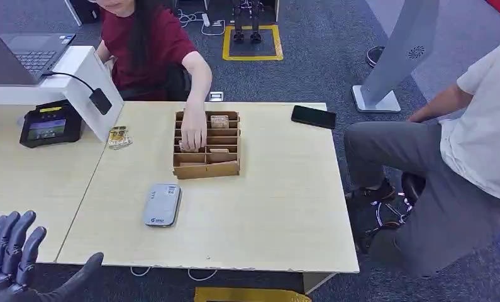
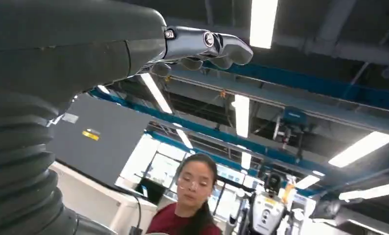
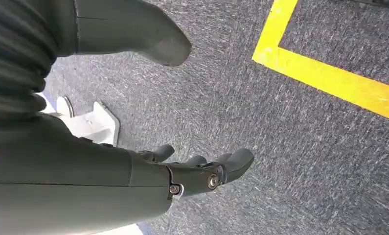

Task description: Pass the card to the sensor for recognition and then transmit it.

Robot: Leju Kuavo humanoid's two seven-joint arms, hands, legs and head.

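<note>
My left hand [image 1: 17,255] is raised at the near left corner of the table, upright, fingers apart and holding nothing; its fingers [image 2: 202,46] point at the ceiling in the left wrist view. My right hand [image 3: 197,171] hangs over the grey carpet, fingers loosely spread, nothing in it. A grey card sensor [image 1: 162,204] lies on the pale table [image 1: 266,207]. Behind it stands a brown cardboard card rack [image 1: 206,146], where a person in a red shirt [image 1: 148,44] has a hand [image 1: 194,133] on the cards.
A black payment terminal [image 1: 49,124] and a laptop [image 1: 27,56] sit at the far left. A small packet [image 1: 119,137] lies near the white divider. A black phone [image 1: 313,116] rests at the table's far right edge. A second person in grey trousers [image 1: 423,170] sits on the right.
</note>
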